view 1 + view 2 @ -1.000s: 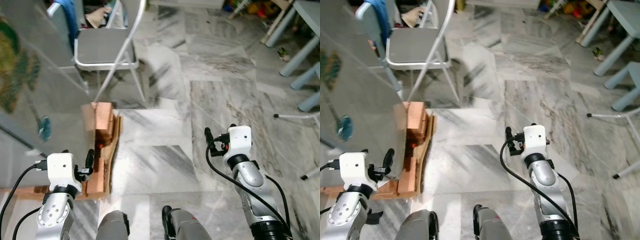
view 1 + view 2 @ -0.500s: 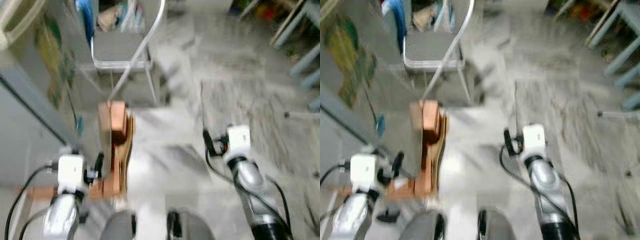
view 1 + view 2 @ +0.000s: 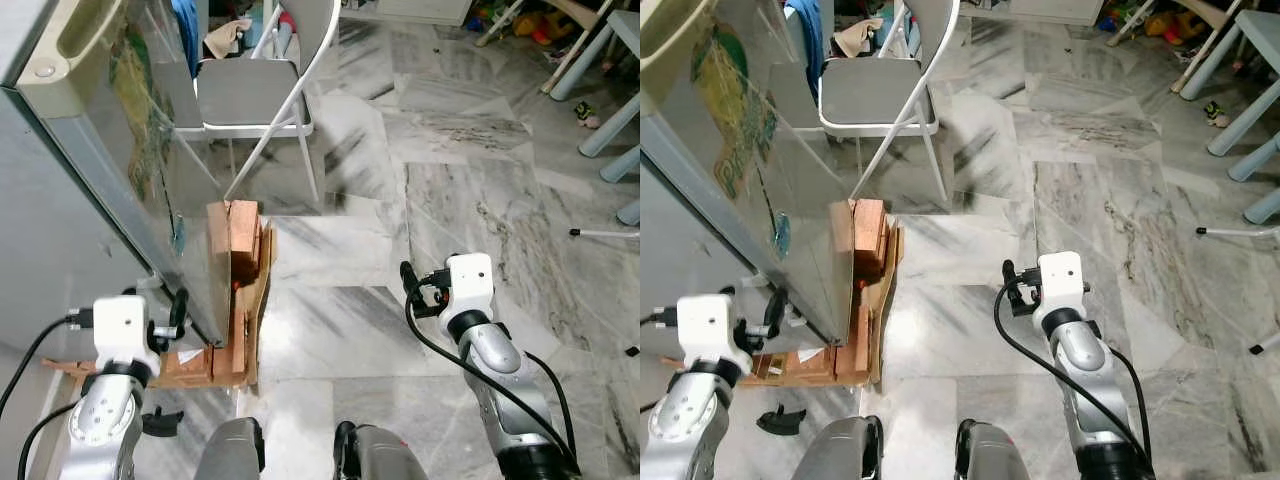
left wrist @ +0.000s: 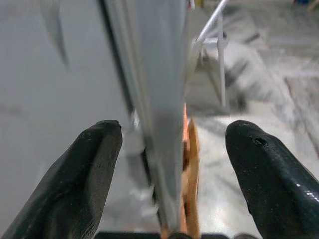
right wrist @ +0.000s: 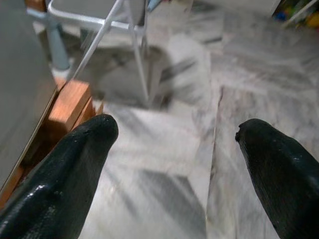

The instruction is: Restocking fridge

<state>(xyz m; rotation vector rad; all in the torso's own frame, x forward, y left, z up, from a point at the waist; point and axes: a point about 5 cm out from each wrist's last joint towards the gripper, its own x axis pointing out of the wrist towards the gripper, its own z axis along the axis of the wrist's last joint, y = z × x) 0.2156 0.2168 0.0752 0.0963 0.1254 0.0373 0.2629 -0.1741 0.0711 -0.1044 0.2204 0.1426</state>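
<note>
Left wrist view: left gripper [image 4: 167, 164] spread wide, fingers straddling the fridge door [image 3: 140, 170] edge | door's long axis upright, directly ahead, on the robot's left above wooden blocks [image 3: 240, 270] | right gripper [image 5: 174, 164] wide, empty, well apart | left arm nearer.

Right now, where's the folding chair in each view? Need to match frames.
Left eye view: folding chair at top, left of centre, beyond the fridge door.
Right eye view: top, left of centre.
Left wrist view: white legs beyond the door edge.
Right wrist view: seat edge and legs, beyond the wooden blocks.
Shared landmark: the wooden blocks under the fridge.
</note>
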